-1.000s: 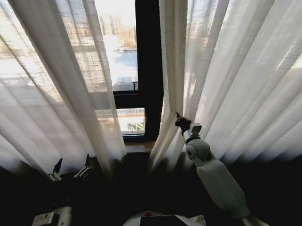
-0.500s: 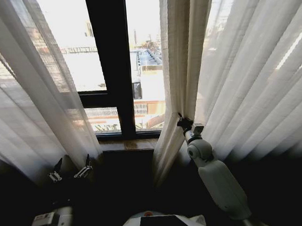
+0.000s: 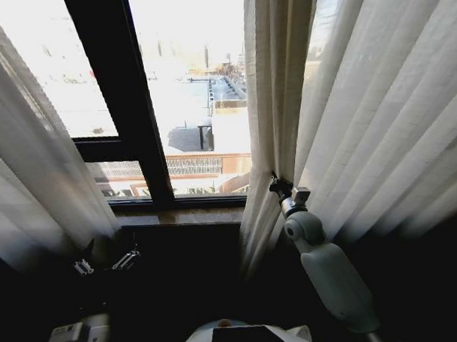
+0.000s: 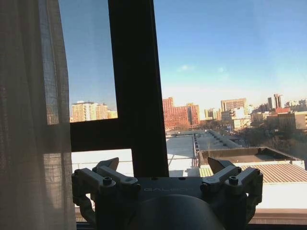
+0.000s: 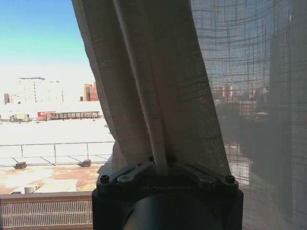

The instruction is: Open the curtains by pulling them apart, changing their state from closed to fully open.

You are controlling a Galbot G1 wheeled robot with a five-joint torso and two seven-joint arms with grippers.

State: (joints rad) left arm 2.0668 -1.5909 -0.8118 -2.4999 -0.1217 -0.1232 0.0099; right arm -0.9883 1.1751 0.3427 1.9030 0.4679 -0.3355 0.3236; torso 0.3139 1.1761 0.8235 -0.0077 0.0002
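The curtains hang apart over a bright window. The left curtain (image 3: 33, 170) is drawn to the left, and its edge (image 4: 29, 120) stands beside my left gripper. The right curtain (image 3: 362, 114) is bunched to the right. My right gripper (image 3: 276, 186) is shut on a fold at that panel's inner edge (image 5: 158, 96), with the fabric pinched between its fingers (image 5: 132, 173). My left gripper (image 3: 106, 259) sits low at the left, below the sill, open with nothing between its fingers (image 4: 108, 167).
A dark vertical window frame bar (image 3: 129, 107) with a crossbar stands in the gap between the panels. A wooden sill (image 3: 177, 216) runs under the glass. Below the sill all is dark.
The camera has shifted right, so the frame bar now sits further left in the picture. The right curtain's edge has moved right of the bar with my right gripper, widening the gap.
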